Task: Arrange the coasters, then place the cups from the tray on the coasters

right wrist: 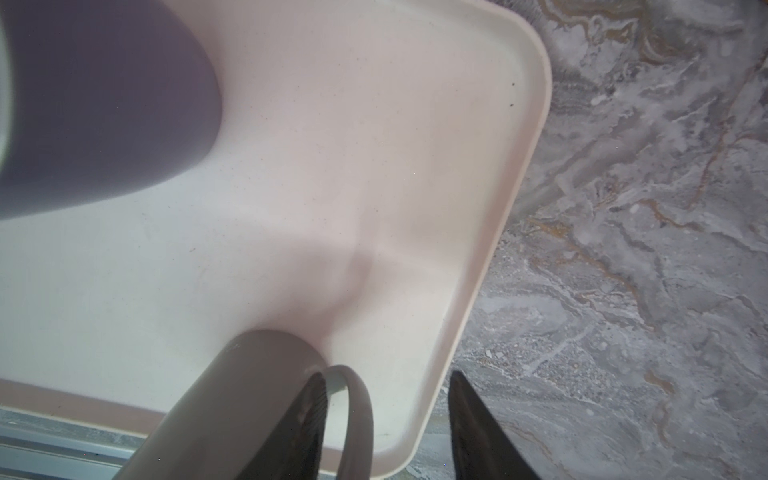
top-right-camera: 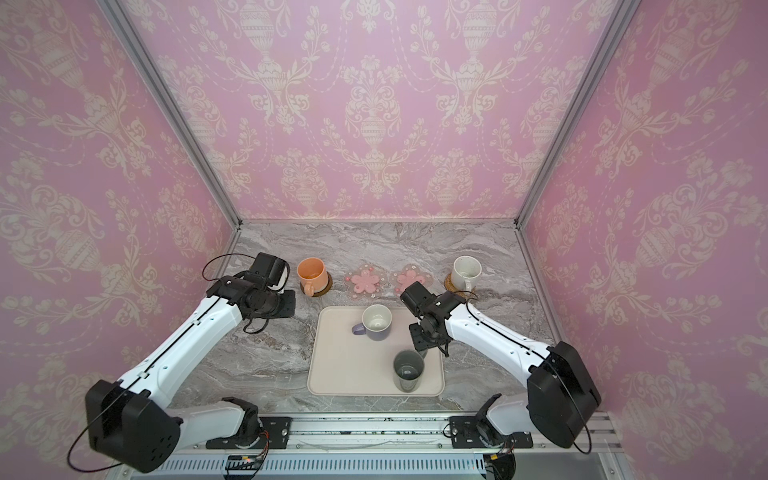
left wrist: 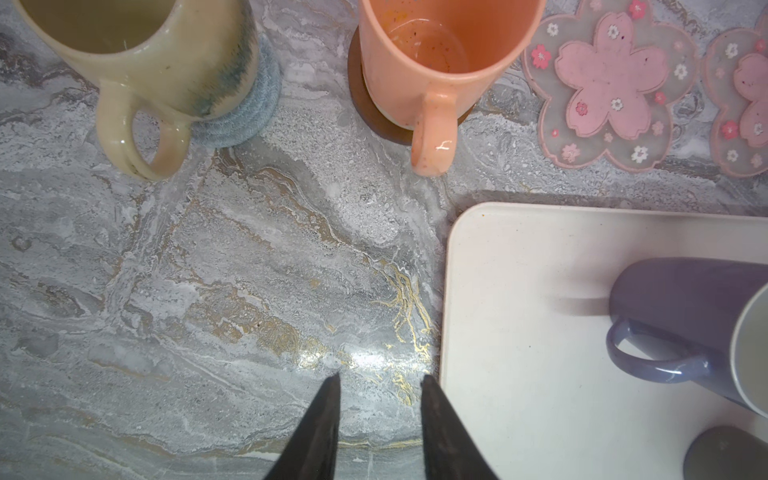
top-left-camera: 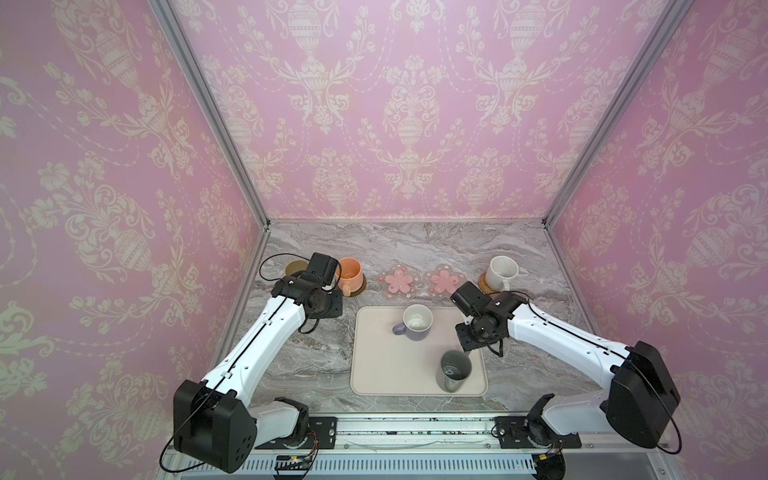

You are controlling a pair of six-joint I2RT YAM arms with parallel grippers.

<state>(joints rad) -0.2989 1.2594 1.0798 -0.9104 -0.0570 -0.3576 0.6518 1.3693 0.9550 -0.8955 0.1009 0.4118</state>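
On the near cream-beige rounded tray (top-left-camera: pixel 382 365): tall dark grey mug (top-left-camera: pixel 454 370) at 5 o'clock, lavender mug (top-left-camera: pixel 415 322) at 12. Right gripper (right wrist: pixel 387 375), jaws apart, straddles the grey handle (right wrist: pixel 361 399). Left gripper (left wrist: pixel 380 377), jaws apart, over marble (top-left-camera: pixel 311 353) at tray's 10. Far: olive-yellow mug (left wrist: pixel 137 41) on blue-grey woven coaster (left wrist: pixel 249 112), peach mug (top-left-camera: pixel 349 272) on brown disc (top-left-camera: pixel 359 289), two pink flower coasters (top-left-camera: pixel 397 280) (top-left-camera: pixel 442 280), white speckled mug (top-left-camera: pixel 500 272) on rattan coaster (top-left-camera: pixel 484 282).

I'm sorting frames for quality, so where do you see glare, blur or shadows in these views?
Left wrist view: sharp, with a bright glare patch on the marble table beside the tray. Right wrist view: the lavender mug and dark grey mug are blurred from closeness, and soft shadows cross the tray. Both top views: evenly lit, in focus, no strong glare.
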